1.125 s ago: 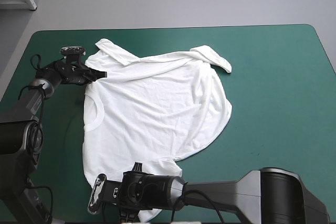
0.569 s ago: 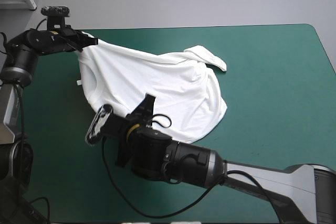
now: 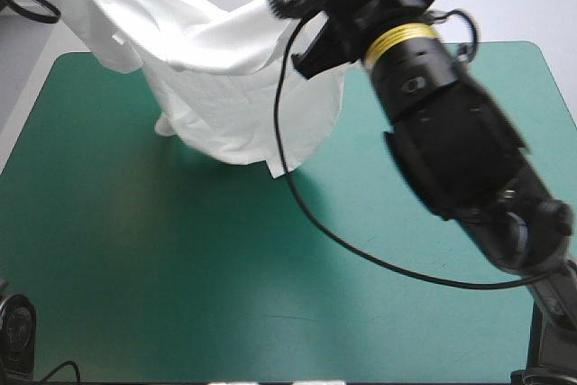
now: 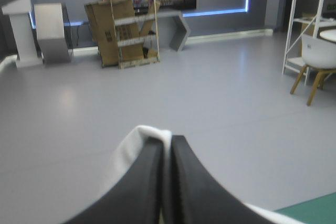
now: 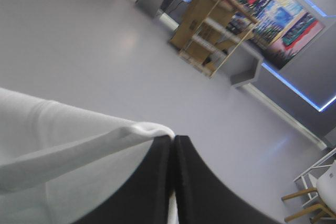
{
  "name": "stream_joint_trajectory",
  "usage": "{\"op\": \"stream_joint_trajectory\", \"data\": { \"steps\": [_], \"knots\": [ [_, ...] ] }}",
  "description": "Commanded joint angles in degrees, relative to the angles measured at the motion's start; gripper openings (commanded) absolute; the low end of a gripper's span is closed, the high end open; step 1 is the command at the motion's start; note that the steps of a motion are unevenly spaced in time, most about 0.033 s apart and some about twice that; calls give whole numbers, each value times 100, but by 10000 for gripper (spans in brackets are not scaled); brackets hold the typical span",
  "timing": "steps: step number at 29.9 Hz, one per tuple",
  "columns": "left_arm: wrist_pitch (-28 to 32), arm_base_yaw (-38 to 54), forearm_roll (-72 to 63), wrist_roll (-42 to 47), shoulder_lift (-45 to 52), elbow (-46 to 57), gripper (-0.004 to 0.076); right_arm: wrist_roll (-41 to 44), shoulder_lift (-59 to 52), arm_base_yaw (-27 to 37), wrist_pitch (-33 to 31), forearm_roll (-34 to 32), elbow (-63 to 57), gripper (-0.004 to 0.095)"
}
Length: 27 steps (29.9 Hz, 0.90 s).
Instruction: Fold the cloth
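Note:
The white T-shirt (image 3: 225, 87) hangs in the air over the far left part of the table, stretched between both grippers. Its lower hem drapes down to the teal-green cover (image 3: 180, 268). My left gripper (image 4: 168, 139) is raised at the far left corner, shut on a white fold of the T-shirt (image 4: 137, 136). My right gripper (image 5: 173, 139) is raised above the table's far edge near the middle. It is shut on another edge of the T-shirt (image 5: 63, 129), which spreads away beside its fingers. Both wrist views look level into the room.
The right arm's thick body (image 3: 451, 132) reaches across the table's right half, high above the cover. The shirt's lowest corner (image 3: 275, 164) hangs just above or on the cover near the far middle; I cannot tell which.
Earlier the shirt lay spread flat with a gripper at each end. Both grippers have risen and carried it toward the far edge; the right arm swung up from the near edge.

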<state>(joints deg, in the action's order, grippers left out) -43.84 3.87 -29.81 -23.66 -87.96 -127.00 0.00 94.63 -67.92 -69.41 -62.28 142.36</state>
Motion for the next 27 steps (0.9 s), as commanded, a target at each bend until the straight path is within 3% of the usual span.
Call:
{"op": "stream_joint_trajectory", "data": {
  "steps": [1,13,22,24,27],
  "knots": [
    [267,14,-226,58,232,-685,19,-280,-255,35,597,-485,921,-18],
    [165,14,387,58,329,-1988,19,-697,-255,-286,1712,-296,1916,-18],
    [-681,14,413,58,418,-2044,19,-513,-193,-250,1642,-394,1906,-18],
    [-693,14,413,58,393,-1945,19,-289,-119,-62,1413,-368,1906,-18],
    [-625,14,401,58,344,-1742,19,-188,82,629,1335,208,1906,-17]
  ]
}}
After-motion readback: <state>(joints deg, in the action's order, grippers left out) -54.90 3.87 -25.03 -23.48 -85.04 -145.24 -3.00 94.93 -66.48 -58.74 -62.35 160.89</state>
